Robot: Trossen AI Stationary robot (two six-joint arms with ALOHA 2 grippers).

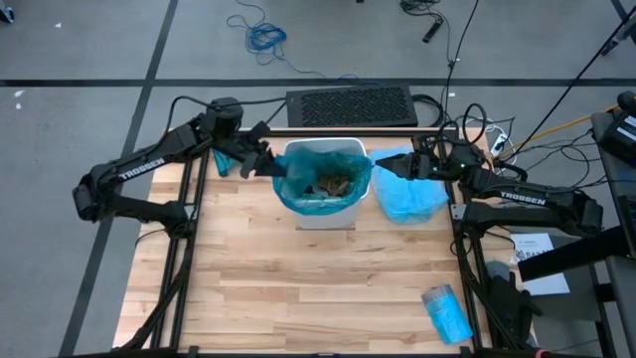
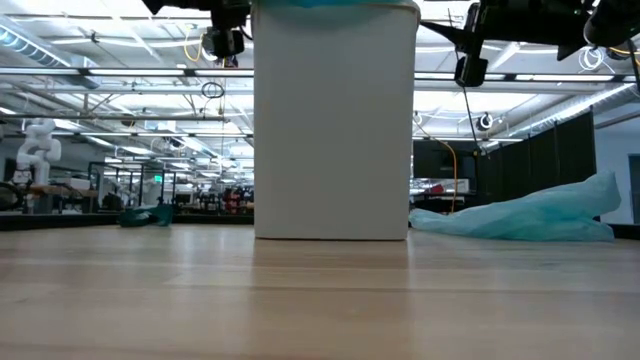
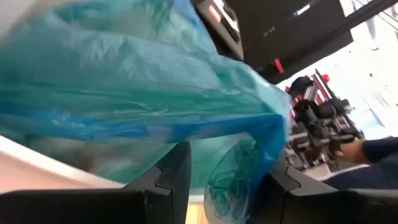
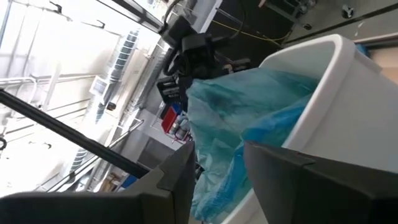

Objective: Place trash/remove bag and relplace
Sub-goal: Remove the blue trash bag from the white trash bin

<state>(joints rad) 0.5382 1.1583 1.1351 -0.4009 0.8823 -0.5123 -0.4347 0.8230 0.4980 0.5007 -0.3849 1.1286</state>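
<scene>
A white bin (image 1: 324,215) stands at the table's far middle, lined with a blue bag (image 1: 298,196) whose rim folds over the bin's edge. Brown crumpled trash (image 1: 332,184) lies inside the bag. My left gripper (image 1: 270,164) is at the bin's left rim, part open around the bag's edge. At the bin's right rim my right gripper (image 1: 386,162) is also part open at the bag's edge. In the low view my left fingers are out of the frame and my right fingers show at the top edge. My left gripper (image 3: 227,171) has a bunched fold of the bag's rim (image 3: 231,163) between its two parted fingers, coming about level from the table's left. The rest of the bag stays in the bin. My right gripper (image 4: 217,165) has its two fingers parted at the gathered film of the bag's rim (image 4: 214,140), just outside the bin's right wall (image 4: 348,93). It comes about level from the table's right. The film runs from the fingers back into the bin.
A second blue bag (image 1: 409,199) lies crumpled on the table right of the bin. A bundle of blue bags (image 1: 447,313) sits near the near right corner. A small dark green scrap (image 1: 224,165) lies left of the bin. Bare wood lies in front.
</scene>
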